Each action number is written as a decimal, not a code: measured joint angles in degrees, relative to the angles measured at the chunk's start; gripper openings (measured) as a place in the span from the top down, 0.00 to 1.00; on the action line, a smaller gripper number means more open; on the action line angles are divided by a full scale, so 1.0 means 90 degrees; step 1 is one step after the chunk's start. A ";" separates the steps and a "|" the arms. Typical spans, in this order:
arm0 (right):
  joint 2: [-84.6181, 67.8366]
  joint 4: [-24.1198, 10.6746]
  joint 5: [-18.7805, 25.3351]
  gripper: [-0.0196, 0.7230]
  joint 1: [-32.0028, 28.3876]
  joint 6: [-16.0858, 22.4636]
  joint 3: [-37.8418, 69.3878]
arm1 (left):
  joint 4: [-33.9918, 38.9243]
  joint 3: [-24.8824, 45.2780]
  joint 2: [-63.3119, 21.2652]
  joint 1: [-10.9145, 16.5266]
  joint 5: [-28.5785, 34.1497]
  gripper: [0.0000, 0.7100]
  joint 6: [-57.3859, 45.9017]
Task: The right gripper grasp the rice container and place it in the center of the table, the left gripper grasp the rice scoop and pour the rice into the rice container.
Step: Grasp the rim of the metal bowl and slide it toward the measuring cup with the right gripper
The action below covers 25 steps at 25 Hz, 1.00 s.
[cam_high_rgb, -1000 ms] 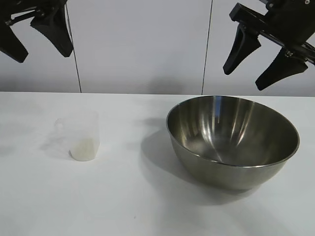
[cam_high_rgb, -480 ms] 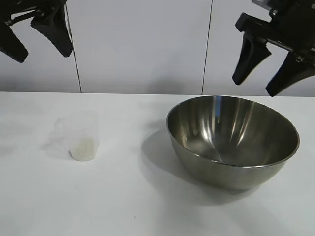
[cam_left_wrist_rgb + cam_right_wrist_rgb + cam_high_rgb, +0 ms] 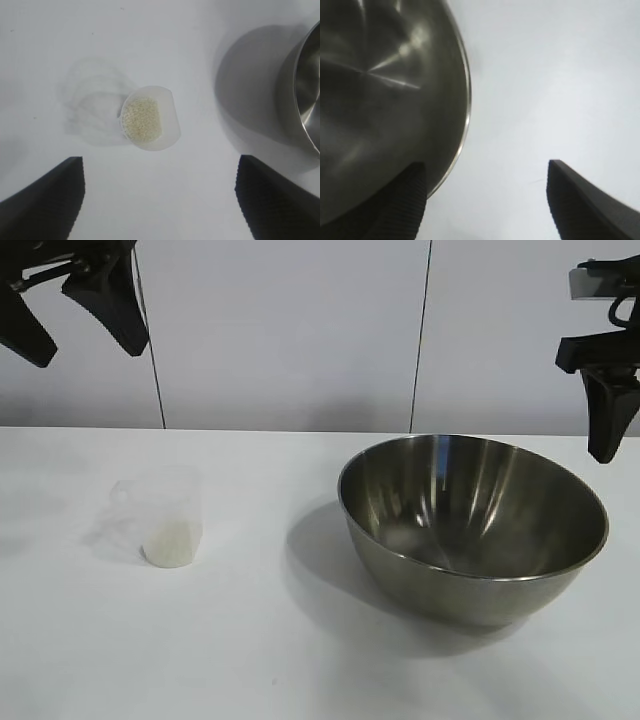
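A: Right arm pose?

B: The right gripper (image 3: 606, 420) hangs in the air above the right rim of the rice container (image 3: 472, 525), fingers pointing down, only partly in view at the exterior view's right edge. Its wrist view shows both fingers (image 3: 580, 200) spread wide, one over the bowl's rim, one over bare table (image 3: 545, 75). Holding nothing, touching nothing.

A: Left?

B: The left gripper (image 3: 70, 305) is parked high, well left of the rice container, above the rice scoop (image 3: 165, 515). Fingers (image 3: 47, 200) wide apart, empty; the scoop shows between them from above.

A: Task things?

B: Rice container sits upright on the table, right of centre, inside empty. The rice scoop stands upright well left of the container, not touching it. The rice (image 3: 142, 118) is a small cream heap in the scoop's bottom.

A: Change from earlier frames?

B: Right gripper has swung rightward: a second ago it was tilted above the container's back rim with both fingers showing; now it's at the container's right side, pointing down, one finger out of shot. Left gripper, scoop and container unchanged.

A: Any text, brands?

B: None readable. A pale patch on the right arm's upper part, can't tell what it is.
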 joint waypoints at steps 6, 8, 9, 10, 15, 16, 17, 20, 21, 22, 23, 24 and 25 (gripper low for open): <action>0.0042 0.0485 -0.0547 0.34 -0.0164 -0.0289 0.0250 | 0.0000 0.0000 0.0000 0.0000 -0.0005 0.16 0.0000; 0.0216 0.0753 -0.0681 0.34 -0.0164 -0.0504 0.0286 | 0.0000 0.0000 0.0000 0.0000 -0.0005 0.16 0.0000; 0.0362 0.0897 -0.0758 0.34 -0.0164 -0.0594 0.0286 | 0.0000 0.0000 0.0000 0.0000 -0.0005 0.16 0.0000; 0.0534 0.1015 -0.0835 0.34 -0.0164 -0.0634 0.0286 | 0.0000 0.0000 0.0000 0.0000 -0.0005 0.16 0.0000; 0.1287 0.1210 -0.1264 0.34 -0.0164 -0.0710 0.0286 | 0.0000 0.0000 0.0000 0.0000 -0.0005 0.16 0.0006; 0.1432 0.1281 -0.1350 0.34 -0.0164 -0.0716 0.0286 | 0.0000 0.0000 0.0000 0.0000 -0.0005 0.16 0.0004; 0.1569 0.1392 -0.1416 0.34 -0.0164 -0.0738 0.0286 | 0.0000 0.0000 0.0000 0.0000 -0.0005 0.16 0.0004; 0.1866 0.1802 -0.1597 0.49 -0.0164 -0.1068 0.0286 | 0.0000 0.0000 0.0000 0.0000 -0.0005 0.16 0.0004; 0.1904 0.1942 -0.1633 0.62 -0.0164 -0.1210 0.0286 | 0.0000 0.0000 0.0000 0.0000 -0.0005 0.16 0.0004; 0.1911 0.2005 -0.1700 0.75 -0.0164 -0.1362 0.0294 | 0.0000 0.0000 0.0000 0.0000 -0.0005 0.16 0.0004; 0.1911 0.2113 -0.1750 0.83 -0.0169 -0.1461 0.0294 | 0.0000 0.0000 0.0000 0.0000 -0.0005 0.16 0.0004; 0.1911 0.2194 -0.1801 0.88 -0.0169 -0.1510 0.0294 | 0.0000 0.0000 0.0000 0.0000 -0.0005 0.16 0.0004; 0.1905 0.2260 -0.1829 0.92 -0.0169 -0.1573 0.0287 | 0.0000 0.0000 0.0000 0.0000 -0.0005 0.16 0.0004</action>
